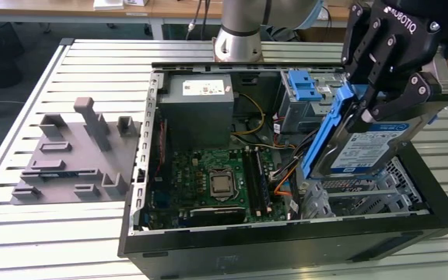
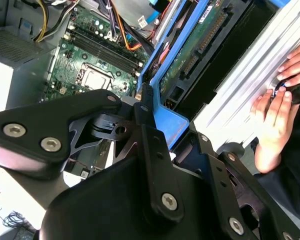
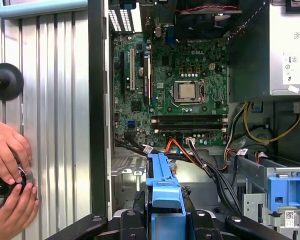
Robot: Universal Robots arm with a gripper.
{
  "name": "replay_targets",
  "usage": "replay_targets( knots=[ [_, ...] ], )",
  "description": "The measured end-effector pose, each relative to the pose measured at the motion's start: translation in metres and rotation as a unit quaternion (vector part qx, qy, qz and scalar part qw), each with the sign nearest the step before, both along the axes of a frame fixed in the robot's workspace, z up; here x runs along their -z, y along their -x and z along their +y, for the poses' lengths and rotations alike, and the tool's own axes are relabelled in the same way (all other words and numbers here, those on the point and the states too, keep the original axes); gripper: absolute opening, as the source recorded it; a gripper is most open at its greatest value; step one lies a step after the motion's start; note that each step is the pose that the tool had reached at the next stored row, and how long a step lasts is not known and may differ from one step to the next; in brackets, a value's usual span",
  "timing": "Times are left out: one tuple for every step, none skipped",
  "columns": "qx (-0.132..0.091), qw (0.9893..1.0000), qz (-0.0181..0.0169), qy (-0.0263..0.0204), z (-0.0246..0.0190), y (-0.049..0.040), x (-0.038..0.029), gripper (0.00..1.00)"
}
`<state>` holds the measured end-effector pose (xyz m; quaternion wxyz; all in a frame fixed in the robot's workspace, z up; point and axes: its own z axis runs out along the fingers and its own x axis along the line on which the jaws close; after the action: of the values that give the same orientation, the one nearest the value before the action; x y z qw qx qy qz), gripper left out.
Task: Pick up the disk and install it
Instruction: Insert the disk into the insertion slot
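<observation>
One slatted metal table (image 1: 91, 76) carried everything on my screens, with the desks of a workroom behind it. On it lay an open computer case (image 1: 286, 248), and at the exterior view's left a grey moulded block (image 1: 72, 157), well apart from the work. Inside the case I saw the circuit board (image 1: 208, 175), the grey power-supply box (image 1: 196, 111) and a tangle of cables (image 1: 282, 175) near the metal cage (image 1: 364, 195). A person's hands (image 3: 10, 165) rested on a black knob (image 3: 0, 186) at the table's edge. My gripper (image 1: 375, 108) was pinching the disk (image 1: 368, 149) by its blue frame, tilted, over that cage; I couldn't tell if they touched.
</observation>
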<state>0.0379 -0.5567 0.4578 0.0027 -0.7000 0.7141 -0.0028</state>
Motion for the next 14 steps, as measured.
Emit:
replay_targets(
  knots=[
    [0.000, 1.0000, 0.0000, 0.0000, 0.0000, -0.0014, 0.0003, 0.36],
    [0.000, 1.0000, 0.0000, 0.0000, 0.0000, -0.0028, 0.0006, 0.36],
    [0.000, 1.0000, 0.0000, 0.0000, 0.0000, -0.0042, 0.0010, 0.36],
    [0.000, 1.0000, 0.0000, 0.0000, 0.0000, -0.0055, 0.0013, 0.36],
    [0.000, 1.0000, 0.0000, 0.0000, 0.0000, -0.0067, 0.0016, 0.36],
    [0.000, 1.0000, 0.0000, 0.0001, 0.0000, -0.0077, 0.0019, 0.36],
    [0.000, 1.0000, 0.0000, 0.0000, 0.0000, -0.0085, 0.0022, 0.36],
    [0.000, 1.0000, 0.0000, 0.0000, 0.0000, -0.0095, 0.0025, 0.36],
    [0.000, 1.0000, 0.0000, 0.0000, 0.0000, -0.0104, 0.0028, 0.36],
    [0.000, 1.0000, 0.0000, 0.0000, 0.0000, -0.0114, 0.0031, 0.36],
    [0.000, 1.0000, 0.0000, 0.0000, 0.0000, -0.0123, 0.0035, 0.36],
    [0.000, 1.0000, 0.0000, 0.0000, 0.0000, -0.0131, 0.0039, 0.36],
    [0.000, 1.0000, 0.0000, 0.0000, 0.0000, -0.0141, 0.0043, 0.36],
    [0.000, 1.0000, 0.0000, 0.0000, 0.0000, -0.0152, 0.0046, 0.36]
  ],
)
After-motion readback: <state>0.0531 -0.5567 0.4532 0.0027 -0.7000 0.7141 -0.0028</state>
